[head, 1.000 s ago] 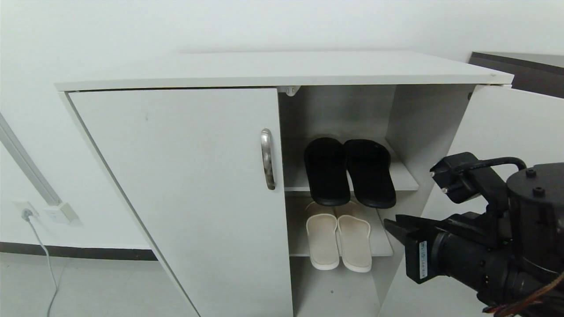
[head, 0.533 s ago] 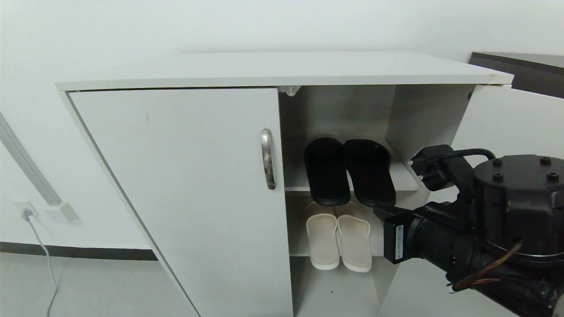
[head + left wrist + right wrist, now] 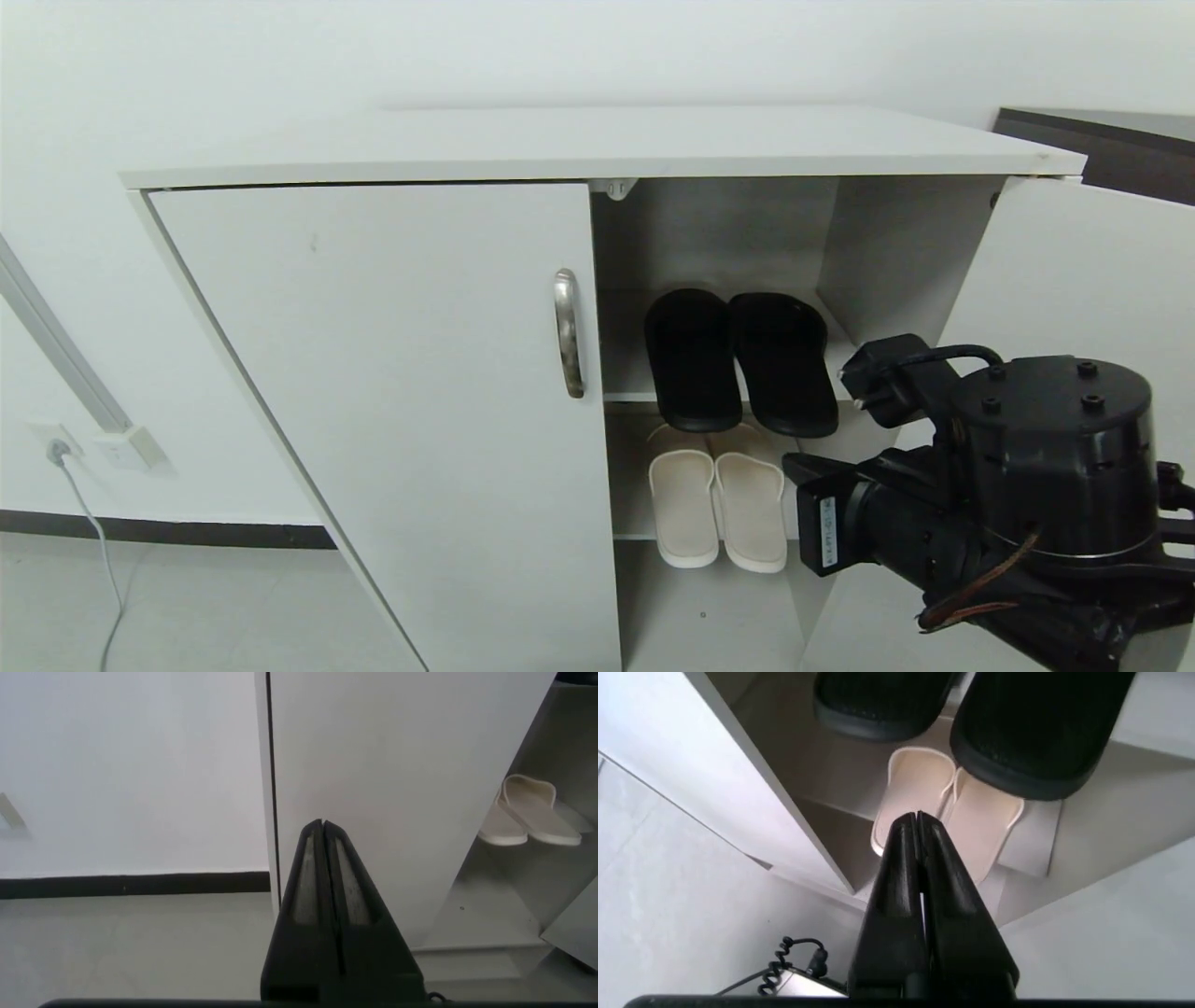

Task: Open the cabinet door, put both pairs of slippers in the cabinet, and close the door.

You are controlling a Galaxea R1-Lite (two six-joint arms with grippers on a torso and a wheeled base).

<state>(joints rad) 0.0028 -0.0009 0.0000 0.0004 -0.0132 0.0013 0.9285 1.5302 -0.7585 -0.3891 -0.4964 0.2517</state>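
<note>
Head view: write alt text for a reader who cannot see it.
A white cabinet has its right door open and left door shut. Inside, black slippers lie on the upper shelf, white slippers on the shelf below. The right gripper, shut and empty, hangs before the opening near the white slippers.

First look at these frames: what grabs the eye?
The white cabinet stands with its right door swung open, a pair of black slide slippers on the upper shelf and a pair of cream slippers on the shelf below. The robot's black right hand, shut, sits in front of the opening beside the cream pair.
</note>
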